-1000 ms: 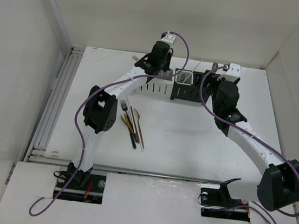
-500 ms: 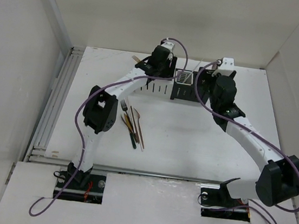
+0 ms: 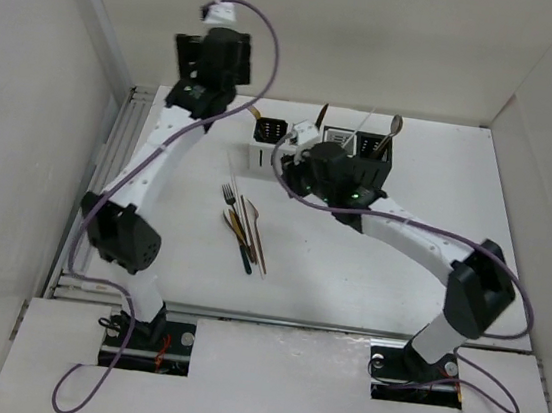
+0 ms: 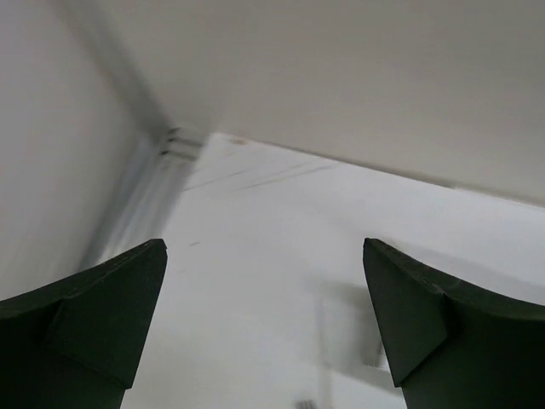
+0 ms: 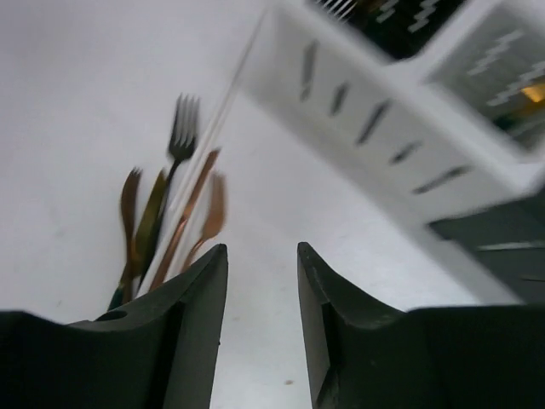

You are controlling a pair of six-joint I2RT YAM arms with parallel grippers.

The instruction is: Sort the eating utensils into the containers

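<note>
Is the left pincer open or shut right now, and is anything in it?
Open and empty. The left wrist view shows the left pincer with its fingers far apart, only table visible between them.

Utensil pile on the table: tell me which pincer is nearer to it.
Right. The right pincer hangs close by the utensil pile, between it and the containers, pointing at it. The left pincer sits high up, far off toward the back-left corner.
</note>
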